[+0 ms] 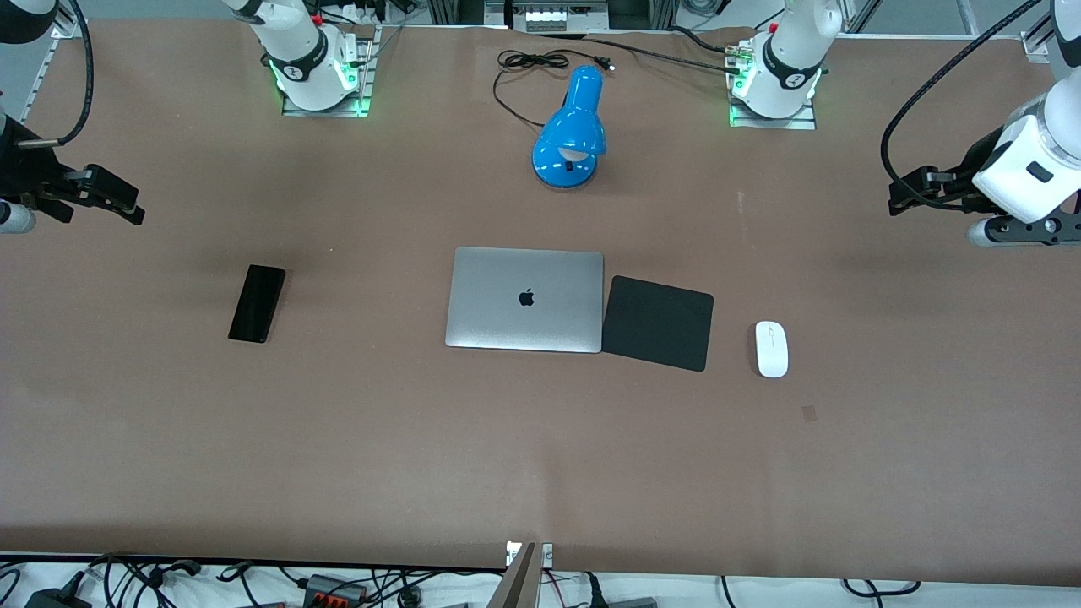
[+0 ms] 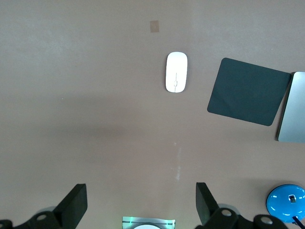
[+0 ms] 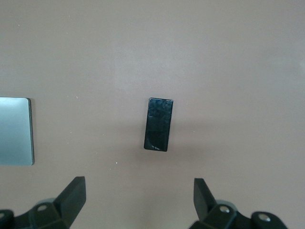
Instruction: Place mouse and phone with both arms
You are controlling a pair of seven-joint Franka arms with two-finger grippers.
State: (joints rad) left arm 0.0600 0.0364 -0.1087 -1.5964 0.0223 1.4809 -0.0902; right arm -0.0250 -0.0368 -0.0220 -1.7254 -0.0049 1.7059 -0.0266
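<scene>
At the table's middle a closed silver laptop (image 1: 524,299) touches a black mouse pad (image 1: 658,323), with the mouse (image 1: 771,349) toward the left arm's end, the phone (image 1: 257,303) toward the right arm's, and the left gripper (image 2: 140,205) and right gripper (image 3: 139,202) raised, fingers spread, empty.

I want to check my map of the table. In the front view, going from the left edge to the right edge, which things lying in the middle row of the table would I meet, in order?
Phone → laptop → mouse pad → mouse.
</scene>
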